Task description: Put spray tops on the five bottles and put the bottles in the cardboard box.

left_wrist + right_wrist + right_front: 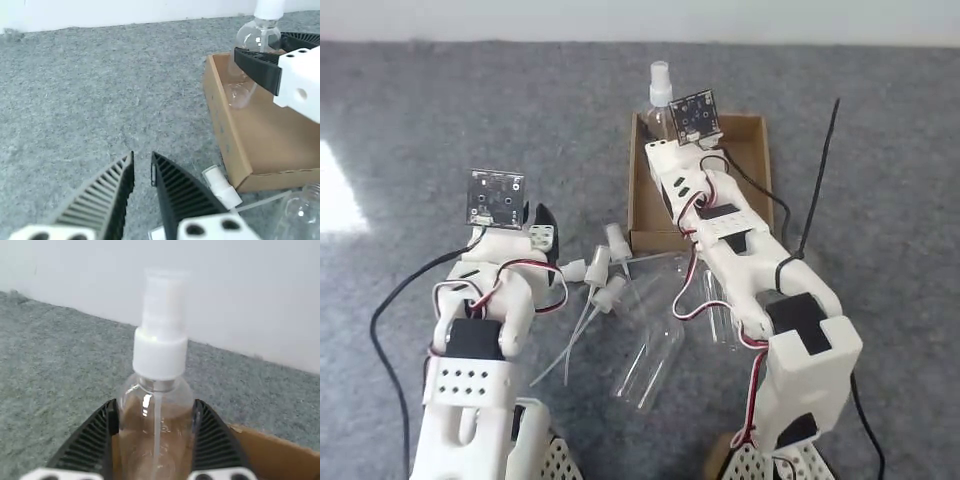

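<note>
My right gripper (156, 411) is shut on a clear bottle (150, 435) fitted with a white spray top (160, 350). It holds that bottle (660, 100) upright at the far left corner of the cardboard box (745, 190). In the left wrist view the bottle's base (241, 95) sits low inside the box (265, 145). My left gripper (142, 162) hovers over the carpet left of the box, its fingers almost together with nothing between them. Loose spray tops (605, 268) lie between the arms. Uncapped clear bottles (655, 345) lie beside them.
Grey carpet (440, 110) covers the table, with free room at the far left. One loose spray top (220, 184) lies against the box's near corner. Another clear bottle (720, 305) lies under the right arm. A black cable (820, 180) rises right of the box.
</note>
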Controlling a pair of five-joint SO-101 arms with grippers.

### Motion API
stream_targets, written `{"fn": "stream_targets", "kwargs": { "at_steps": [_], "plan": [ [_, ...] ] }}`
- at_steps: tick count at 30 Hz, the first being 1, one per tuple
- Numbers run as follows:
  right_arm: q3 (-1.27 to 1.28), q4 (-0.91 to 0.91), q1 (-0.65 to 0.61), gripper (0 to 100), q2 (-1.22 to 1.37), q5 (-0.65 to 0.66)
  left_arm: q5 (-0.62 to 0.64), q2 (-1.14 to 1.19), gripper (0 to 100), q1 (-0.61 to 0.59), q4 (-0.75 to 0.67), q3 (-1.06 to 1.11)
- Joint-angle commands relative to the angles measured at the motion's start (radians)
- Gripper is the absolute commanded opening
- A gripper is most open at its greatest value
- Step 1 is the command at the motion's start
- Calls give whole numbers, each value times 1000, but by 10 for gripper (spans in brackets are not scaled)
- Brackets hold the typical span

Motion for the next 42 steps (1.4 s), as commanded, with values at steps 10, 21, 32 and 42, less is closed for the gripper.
{"fn": "stream_targets", "kwargs": {
  "at_steps": [10,21,32,42],
  "plan": [
    [-17,-47,22,7,59,21,9,-3,47,-2,-29,-38],
    [3,-44,5,117,59,21,11,-3,47,-2,-29,-38],
    [6,-51,-7,118,58,98,11,-3,47,-2,-29,-38],
    [6,-45,-7,183,58,100,11,-3,47,-2,-28,-38]
  ]
}}
